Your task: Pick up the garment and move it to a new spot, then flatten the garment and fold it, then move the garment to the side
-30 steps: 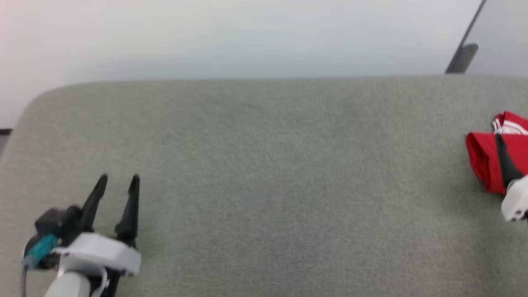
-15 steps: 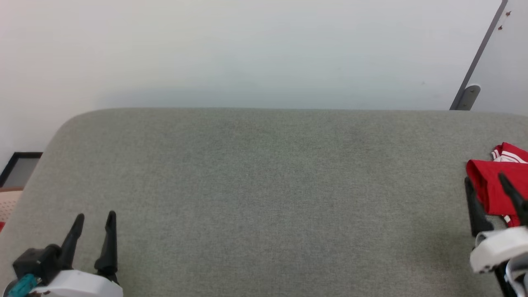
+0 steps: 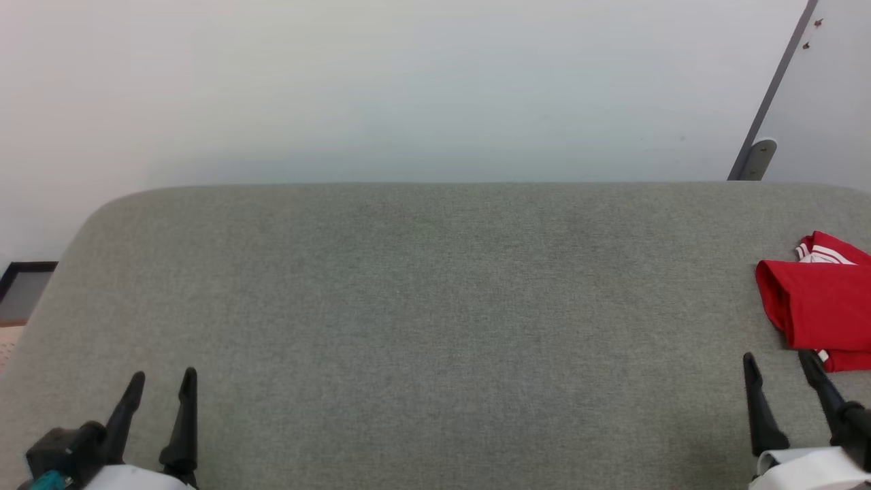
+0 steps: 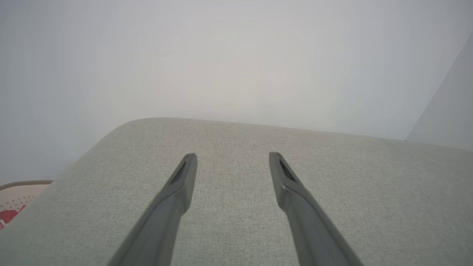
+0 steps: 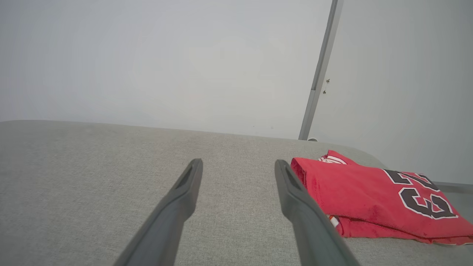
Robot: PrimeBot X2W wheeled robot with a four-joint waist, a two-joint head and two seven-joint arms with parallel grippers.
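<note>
The garment, a red jersey, lies folded at the far right of the grey cushioned surface. In the right wrist view the garment shows a black "23" outlined in white and a bit of red-white striped trim. My right gripper is open at the lower right, just in front of the garment and apart from it, with nothing between its fingers. In its own view the right gripper sits left of the folded edge. My left gripper is open and empty at the lower left, also seen as the left gripper over bare fabric.
A white wall rises behind the surface's rounded back edge. A grey upright strip leans at the back right. A dark frame and a pale patterned thing lie off the left edge.
The right gripper has drawn back off the garment toward me, leaving it lying on the surface. The head camera has tilted and shifted, so the whole picture moved. The left gripper stays open.
</note>
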